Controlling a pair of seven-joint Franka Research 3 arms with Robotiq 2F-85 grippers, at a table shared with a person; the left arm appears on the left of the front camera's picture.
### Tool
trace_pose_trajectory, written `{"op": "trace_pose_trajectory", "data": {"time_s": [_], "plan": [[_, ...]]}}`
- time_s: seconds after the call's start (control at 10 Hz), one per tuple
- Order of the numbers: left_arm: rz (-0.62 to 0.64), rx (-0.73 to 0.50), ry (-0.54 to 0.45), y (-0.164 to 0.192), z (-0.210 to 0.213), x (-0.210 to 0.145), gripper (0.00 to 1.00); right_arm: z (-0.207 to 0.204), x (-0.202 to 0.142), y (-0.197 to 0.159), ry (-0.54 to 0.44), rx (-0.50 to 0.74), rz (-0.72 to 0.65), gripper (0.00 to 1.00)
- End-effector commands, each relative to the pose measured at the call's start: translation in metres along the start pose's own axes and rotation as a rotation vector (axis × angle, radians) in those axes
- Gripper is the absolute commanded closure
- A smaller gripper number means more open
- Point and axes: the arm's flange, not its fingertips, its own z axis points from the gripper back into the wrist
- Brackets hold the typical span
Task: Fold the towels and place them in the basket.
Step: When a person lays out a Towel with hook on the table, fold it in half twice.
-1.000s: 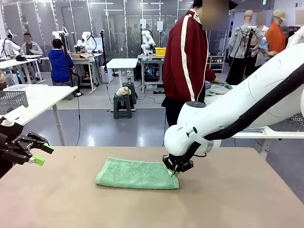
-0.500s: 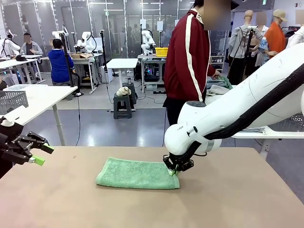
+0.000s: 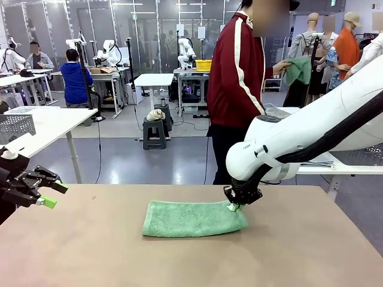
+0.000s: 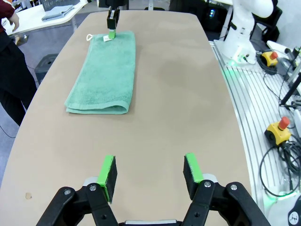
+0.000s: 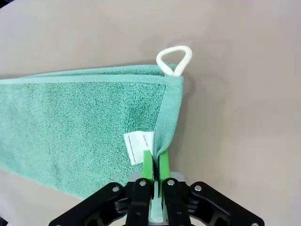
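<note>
While the left gripper (image 4: 149,169) is hanging over the left end of the worktop (image 3: 299,251) with its green pads standing apart and nothing between them, it is probably waiting clear so the other arm has room. Toward the middle of the worktop, the sea-green towel (image 3: 191,218) is lying doubled into a long strip, running parallel to the near edge. At its right-hand end the right gripper (image 5: 156,162) is pinching the short hem, pads pressed together on the cloth just beside the white label (image 5: 138,147) and near the white corner loop (image 5: 174,60), likely to get a firm hold for the next fold. Beyond the far edge, a person (image 3: 239,72) is standing and holding up a green cloth (image 3: 297,69).
</note>
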Motion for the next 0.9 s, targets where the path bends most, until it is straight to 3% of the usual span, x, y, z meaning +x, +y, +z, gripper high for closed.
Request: {"op": "trace_pose_trajectory", "data": {"time_s": [0.0, 0.5, 0.8], "plan": [[0.002, 0.002, -0.014, -0.003, 0.0, 0.002, 0.27, 0.011, -0.007, 0.01, 0.022, -0.005, 0.017, 1.0], [0.002, 0.002, -0.014, -0.003, 0.0, 0.002, 0.27, 0.047, 0.005, 0.097, -0.026, -0.152, 0.113, 1.0], [0.002, 0.002, -0.014, -0.003, 0.0, 0.002, 0.27, 0.063, 0.006, 0.184, 0.001, -0.181, 0.129, 1.0]]}}
